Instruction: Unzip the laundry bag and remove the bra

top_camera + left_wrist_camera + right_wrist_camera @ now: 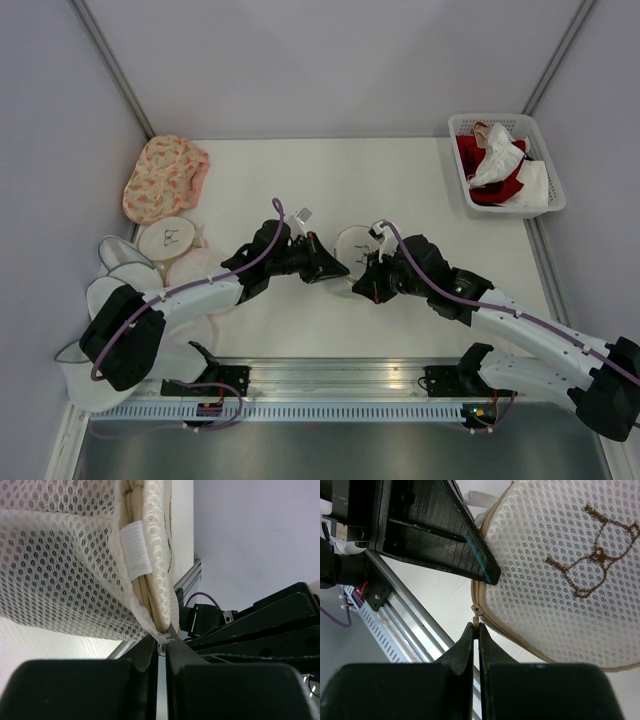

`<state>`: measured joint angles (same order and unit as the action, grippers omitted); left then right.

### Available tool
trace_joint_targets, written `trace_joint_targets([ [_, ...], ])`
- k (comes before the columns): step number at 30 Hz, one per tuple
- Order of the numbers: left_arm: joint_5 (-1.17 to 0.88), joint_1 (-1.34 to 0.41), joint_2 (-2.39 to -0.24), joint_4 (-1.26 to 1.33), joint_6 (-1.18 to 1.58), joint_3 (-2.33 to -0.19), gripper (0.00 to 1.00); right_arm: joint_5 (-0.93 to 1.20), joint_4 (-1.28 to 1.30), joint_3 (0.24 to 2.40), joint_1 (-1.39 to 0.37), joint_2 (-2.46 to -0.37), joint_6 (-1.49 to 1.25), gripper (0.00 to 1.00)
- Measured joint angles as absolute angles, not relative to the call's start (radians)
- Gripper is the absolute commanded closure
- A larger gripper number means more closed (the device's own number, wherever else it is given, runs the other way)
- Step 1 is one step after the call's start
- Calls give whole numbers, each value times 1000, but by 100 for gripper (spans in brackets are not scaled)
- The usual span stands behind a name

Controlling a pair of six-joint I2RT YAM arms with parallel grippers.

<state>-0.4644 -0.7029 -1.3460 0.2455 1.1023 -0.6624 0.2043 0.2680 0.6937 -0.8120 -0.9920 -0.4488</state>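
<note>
The laundry bag (355,245), a round cream mesh pouch, sits at mid-table between my two grippers. Its brown bra icon (592,555) shows on the flat top in the right wrist view. My left gripper (162,642) is shut on the frayed end of the bag's (65,570) zip seam, and it lies at the bag's left side (333,268). My right gripper (476,626) is shut on the small beige zipper pull (476,620) at the bag's (570,580) near edge. The zip teeth beside the slider look closed. The bra is hidden.
A peach floral bag (165,175) and several plain white round pouches (165,240) lie at the left edge. A white basket (540,140) of red and white garments stands at the back right. An aluminium rail (340,385) runs along the near edge.
</note>
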Motion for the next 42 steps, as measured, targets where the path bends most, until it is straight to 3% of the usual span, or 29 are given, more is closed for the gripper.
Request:
trace_joint_targets([
  [8, -446, -706, -1346, 260, 1110, -662, 98, 147, 298, 693, -836, -982, -448, 99],
  [20, -476, -622, -1323, 187, 1059, -674, 98, -188, 519, 712, -849, -1045, -488, 100],
  [30, -641, -576, -1505, 53, 851, -908, 98, -422, 574, 749, -849, -1068, -506, 100],
  [31, -658, -562, -1536, 27, 822, -951, 91, -422, 573, 749, -849, -1052, -501, 100],
  [32, -667, -550, -1572, 16, 792, -995, 77, -419, 571, 749, -849, -1034, -497, 100],
  [33, -679, -535, -1607, 1, 765, -1037, 55, -410, 566, 749, -849, -1019, -492, 99],
  [34, -687, -522, -1641, -13, 742, -1079, 14, -397, 560, 749, -849, -1005, -486, 100],
  [35, -687, -510, -1673, -19, 727, -1117, 1, -384, 555, 749, -849, -993, -481, 100],
  [42, -549, -513, -1650, -37, 751, -1101, 0, -251, 519, 749, -849, -977, -453, 99],
])
